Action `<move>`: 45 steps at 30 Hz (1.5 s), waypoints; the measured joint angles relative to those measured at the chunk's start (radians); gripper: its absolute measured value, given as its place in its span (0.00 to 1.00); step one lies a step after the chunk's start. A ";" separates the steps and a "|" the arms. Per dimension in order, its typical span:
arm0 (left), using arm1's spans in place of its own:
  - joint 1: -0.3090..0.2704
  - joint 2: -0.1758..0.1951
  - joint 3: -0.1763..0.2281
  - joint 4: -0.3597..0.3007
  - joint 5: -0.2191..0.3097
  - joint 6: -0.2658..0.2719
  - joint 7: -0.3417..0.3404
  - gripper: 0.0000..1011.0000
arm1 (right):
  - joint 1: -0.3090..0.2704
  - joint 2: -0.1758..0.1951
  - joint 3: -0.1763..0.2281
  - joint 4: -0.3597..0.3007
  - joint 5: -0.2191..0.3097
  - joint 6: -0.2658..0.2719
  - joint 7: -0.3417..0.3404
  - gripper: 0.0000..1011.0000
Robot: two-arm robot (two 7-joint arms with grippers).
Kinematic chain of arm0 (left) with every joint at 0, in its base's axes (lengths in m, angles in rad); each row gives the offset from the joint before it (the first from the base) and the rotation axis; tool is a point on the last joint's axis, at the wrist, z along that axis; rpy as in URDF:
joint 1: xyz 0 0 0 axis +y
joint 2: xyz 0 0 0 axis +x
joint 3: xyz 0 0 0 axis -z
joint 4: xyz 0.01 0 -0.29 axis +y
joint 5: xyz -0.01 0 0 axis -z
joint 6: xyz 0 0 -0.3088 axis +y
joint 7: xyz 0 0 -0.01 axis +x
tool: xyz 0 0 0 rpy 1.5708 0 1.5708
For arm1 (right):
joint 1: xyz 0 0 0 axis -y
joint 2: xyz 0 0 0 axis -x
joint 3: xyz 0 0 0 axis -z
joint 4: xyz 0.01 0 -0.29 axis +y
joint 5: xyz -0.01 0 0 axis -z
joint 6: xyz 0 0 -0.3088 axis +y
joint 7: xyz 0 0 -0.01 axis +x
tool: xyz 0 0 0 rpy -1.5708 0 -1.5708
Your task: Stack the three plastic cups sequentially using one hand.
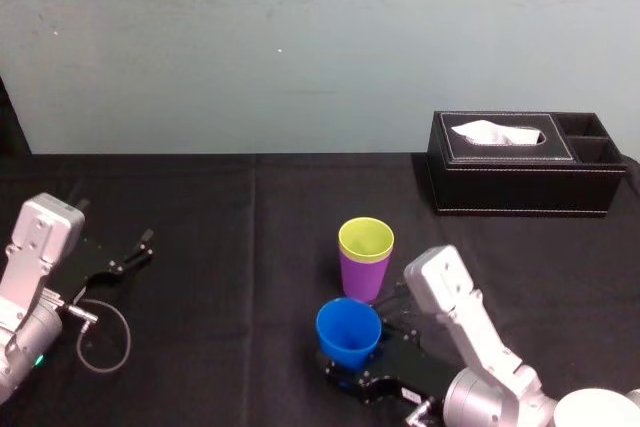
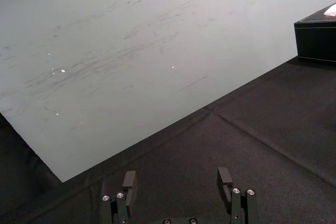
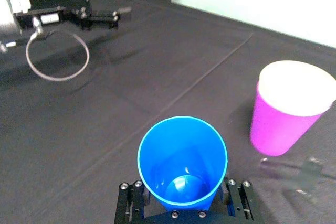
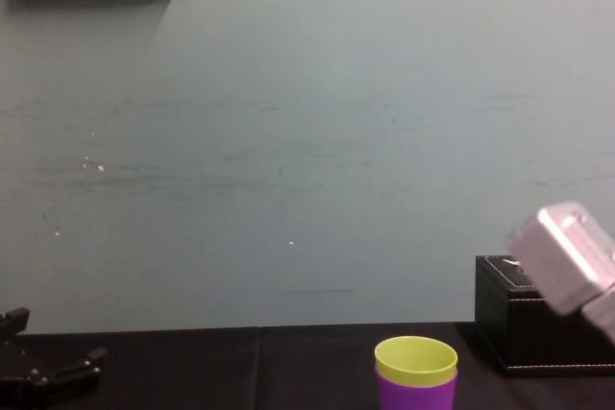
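Yellow-green cup (image 1: 366,238) is nested in the purple cup (image 1: 362,275). Only the blue cup (image 1: 348,332), clasped beside them by the fingers of the right gripper (image 3: 182,199), is yet to be added. The left gripper (image 2: 177,177) is parked, its fingers apart and empty.

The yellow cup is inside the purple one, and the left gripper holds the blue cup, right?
No, the right gripper holds the blue cup, as the right wrist view shows. The yellow-green cup does sit inside the purple cup. The left gripper rests open, empty.

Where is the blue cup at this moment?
In the head view, the blue cup is in the right claw, just before the yellow-green cup nested in the purple cup.
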State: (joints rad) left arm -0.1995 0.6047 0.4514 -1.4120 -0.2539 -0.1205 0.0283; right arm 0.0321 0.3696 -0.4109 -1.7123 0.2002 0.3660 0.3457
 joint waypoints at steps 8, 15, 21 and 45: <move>0.000 0.000 0.000 0.000 0.000 0.000 0.000 0.99 | 0.023 0.013 0.025 -0.035 0.024 0.044 0.003 0.72; 0.000 0.000 0.000 0.000 0.000 0.000 0.000 0.99 | 0.062 0.024 0.036 -0.062 0.054 0.091 0.018 0.72; 0.000 0.000 0.000 0.000 0.000 0.000 0.000 0.99 | 0.117 0.026 0.041 -0.072 0.076 0.130 0.017 0.72; 0.000 0.000 0.000 0.000 0.000 0.000 0.000 0.99 | 0.277 -0.016 0.038 0.045 0.115 0.133 -0.022 0.72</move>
State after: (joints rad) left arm -0.1995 0.6047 0.4514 -1.4120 -0.2539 -0.1205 0.0283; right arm 0.3090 0.3537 -0.3726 -1.6672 0.3155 0.4994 0.3241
